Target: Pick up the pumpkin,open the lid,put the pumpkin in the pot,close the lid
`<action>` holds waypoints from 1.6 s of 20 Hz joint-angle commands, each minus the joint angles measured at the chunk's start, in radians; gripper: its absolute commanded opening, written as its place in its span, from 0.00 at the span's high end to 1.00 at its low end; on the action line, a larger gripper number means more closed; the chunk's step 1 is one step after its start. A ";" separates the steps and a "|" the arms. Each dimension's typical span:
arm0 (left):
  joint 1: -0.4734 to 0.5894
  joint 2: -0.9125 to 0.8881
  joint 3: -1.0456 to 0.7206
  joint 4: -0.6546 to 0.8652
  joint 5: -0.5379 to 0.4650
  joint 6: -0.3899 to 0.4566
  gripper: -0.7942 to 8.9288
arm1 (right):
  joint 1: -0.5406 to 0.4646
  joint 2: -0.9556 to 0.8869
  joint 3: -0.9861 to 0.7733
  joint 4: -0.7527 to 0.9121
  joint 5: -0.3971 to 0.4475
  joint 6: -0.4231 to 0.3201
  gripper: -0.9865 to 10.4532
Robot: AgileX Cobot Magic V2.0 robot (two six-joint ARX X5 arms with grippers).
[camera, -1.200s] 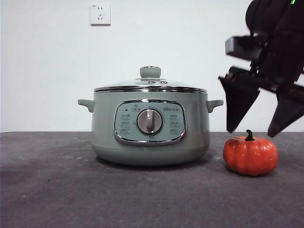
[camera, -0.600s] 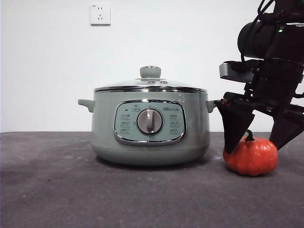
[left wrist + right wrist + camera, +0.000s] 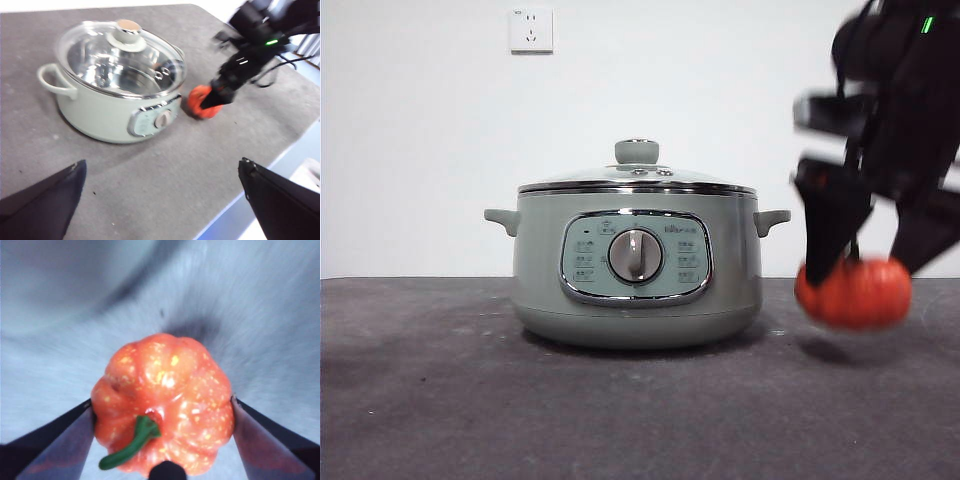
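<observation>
Front view, right of frame: the right gripper point(image 3: 865, 262) clamps the small, round, ribbed orange-red toy pumpkin point(image 3: 853, 292) between its two black jaws. The pumpkin hangs clear of the dark grey surface point(image 3: 520, 410), with its shadow beneath it, just beside the large round sage-green electric pot point(image 3: 636, 270) at centre frame. The right wrist view confirms the grasp: a jaw presses on each flank of the pumpkin point(image 3: 164, 405), and the curved green stem points toward the camera. The shallow domed glass lid point(image 3: 636, 178), with chrome rim and sage-green knob, is seated on the pot. In the left wrist view the left gripper point(image 3: 160, 200) is spread wide and holds nothing; it is poised above the surface, well apart from the pot point(image 3: 112, 95), at lower frame. A white wall socket point(image 3: 531, 30) appears at upper left of the front view.

Step in hand, as judged: picking up the pumpkin, essentially complete. The next move calls for the free left gripper to close on the lid's knob and lift it clear, so that the pumpkin can be lowered into the pot.
</observation>
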 commanded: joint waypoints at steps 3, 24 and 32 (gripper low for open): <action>-0.016 0.112 0.039 0.058 -0.003 0.004 0.11 | 0.002 -0.226 0.001 -0.069 -0.001 0.023 0.92; -0.390 1.157 0.579 0.616 -0.299 0.031 0.11 | 0.094 -0.710 0.001 -0.222 -0.054 0.126 0.92; -0.415 1.292 0.579 0.696 -0.328 0.035 0.11 | 0.094 -0.710 0.001 -0.221 -0.053 0.126 0.92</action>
